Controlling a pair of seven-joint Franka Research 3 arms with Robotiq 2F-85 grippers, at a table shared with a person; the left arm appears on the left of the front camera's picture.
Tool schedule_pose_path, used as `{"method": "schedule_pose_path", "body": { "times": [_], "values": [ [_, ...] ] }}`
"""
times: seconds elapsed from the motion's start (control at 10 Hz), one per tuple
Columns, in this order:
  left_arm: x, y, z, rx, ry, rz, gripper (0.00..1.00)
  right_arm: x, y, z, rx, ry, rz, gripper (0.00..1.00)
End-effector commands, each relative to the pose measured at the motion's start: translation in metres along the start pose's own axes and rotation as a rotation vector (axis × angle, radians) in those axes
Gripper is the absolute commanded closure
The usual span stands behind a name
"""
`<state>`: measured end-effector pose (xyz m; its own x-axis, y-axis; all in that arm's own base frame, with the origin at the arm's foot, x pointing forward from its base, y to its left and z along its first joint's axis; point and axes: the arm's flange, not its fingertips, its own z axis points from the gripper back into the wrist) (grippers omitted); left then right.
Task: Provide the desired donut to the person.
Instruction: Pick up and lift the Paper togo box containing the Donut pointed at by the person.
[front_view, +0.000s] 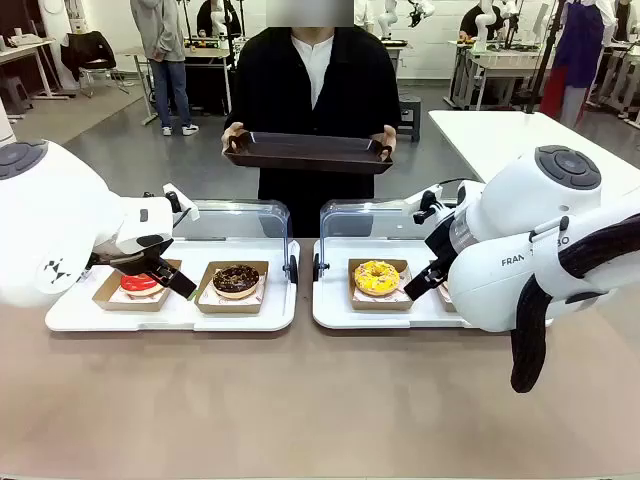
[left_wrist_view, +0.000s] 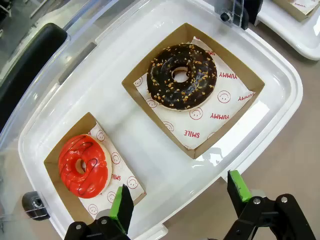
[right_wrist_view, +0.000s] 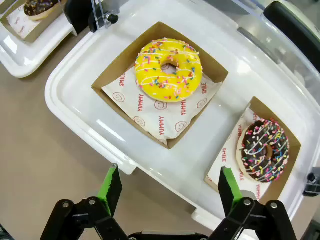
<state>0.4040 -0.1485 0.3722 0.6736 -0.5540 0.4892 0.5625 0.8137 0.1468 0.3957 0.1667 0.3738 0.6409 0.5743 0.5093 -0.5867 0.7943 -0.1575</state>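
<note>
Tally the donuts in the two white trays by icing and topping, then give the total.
Red-iced donut: 1
Chocolate donut with nut crumbs: 1
Yellow donut with sprinkles: 1
Chocolate donut with coloured sprinkles: 1
Total: 4

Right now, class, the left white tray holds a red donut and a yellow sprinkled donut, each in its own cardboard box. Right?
No. The left wrist view shows a chocolate donut with nut crumbs beside the red donut, not a yellow one. Each does lie in its own cardboard box.
</note>
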Motion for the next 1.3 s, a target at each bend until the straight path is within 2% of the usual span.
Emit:
{"method": "schedule_pose_path", "body": {
  "times": [0.0, 1.2],
  "values": [
    [-0.0001, -0.0001, 0.0, 0.0, 0.0, 0.0, 0.0, 0.0, 0.0, 0.0, 0.0, 0.0, 0.0, 0.0],
    [-0.0001, -0.0001, 0.0, 0.0, 0.0, 0.0, 0.0, 0.0, 0.0, 0.0, 0.0, 0.0, 0.0, 0.0]
  ]
}}
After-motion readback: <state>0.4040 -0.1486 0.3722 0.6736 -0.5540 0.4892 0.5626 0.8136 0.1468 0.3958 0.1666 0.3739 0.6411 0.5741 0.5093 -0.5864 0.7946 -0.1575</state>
